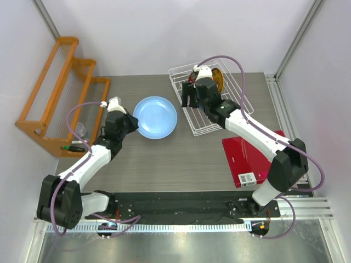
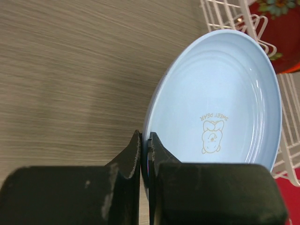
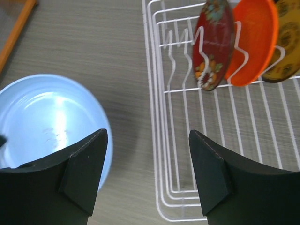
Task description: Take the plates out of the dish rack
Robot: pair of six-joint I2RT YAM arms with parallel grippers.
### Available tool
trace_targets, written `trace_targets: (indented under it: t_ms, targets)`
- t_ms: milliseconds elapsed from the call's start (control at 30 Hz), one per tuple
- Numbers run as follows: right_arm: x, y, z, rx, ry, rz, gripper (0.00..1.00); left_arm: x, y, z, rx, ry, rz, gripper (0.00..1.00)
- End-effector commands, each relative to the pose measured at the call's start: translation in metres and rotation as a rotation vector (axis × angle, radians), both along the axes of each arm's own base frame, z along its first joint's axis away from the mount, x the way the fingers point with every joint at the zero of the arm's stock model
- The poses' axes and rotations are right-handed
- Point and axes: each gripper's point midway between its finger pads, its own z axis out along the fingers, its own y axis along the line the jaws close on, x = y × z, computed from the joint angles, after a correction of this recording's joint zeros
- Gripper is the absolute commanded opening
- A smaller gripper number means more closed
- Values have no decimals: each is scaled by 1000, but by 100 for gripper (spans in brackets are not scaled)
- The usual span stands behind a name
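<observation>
My left tool clamps the stiff, slick, breakable blue plate by its near rim, while my right tool gapes open, the red plate standing ahead to its right.

We are seeing a plate left of the dish rack, three plates standing upright inside the rack.

Found above the grey wood-grain worktop a light blue plate, and on the worktop a dish rack (just right of the plate), a red book.
</observation>
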Motion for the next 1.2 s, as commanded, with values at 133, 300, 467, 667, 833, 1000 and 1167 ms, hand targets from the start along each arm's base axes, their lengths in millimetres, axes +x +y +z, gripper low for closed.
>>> trace_targets:
  t_ms: [133,300,467,667,833,1000,1167]
  targets:
    - [47,-51,27,-76,-90,-179,76,-13,54,-28,155,93,243,0]
    - [75,-72,12,-121,-69,-228,76,-25,72,-54,224,173,323,0]
    - [102,-85,5,-112,-51,-265,77,-29,77,-76,258,254,348,0]
    - [133,-83,-16,-163,-30,-248,77,-27,74,-91,260,298,342,34]
    - [160,-71,-34,-205,-21,-216,77,-26,73,-86,259,288,326,64]
    - [176,-65,-50,-244,5,-202,74,-24,71,-62,248,239,317,76]
    - [188,-62,-57,-266,6,-202,61,-24,64,-40,206,186,284,79]
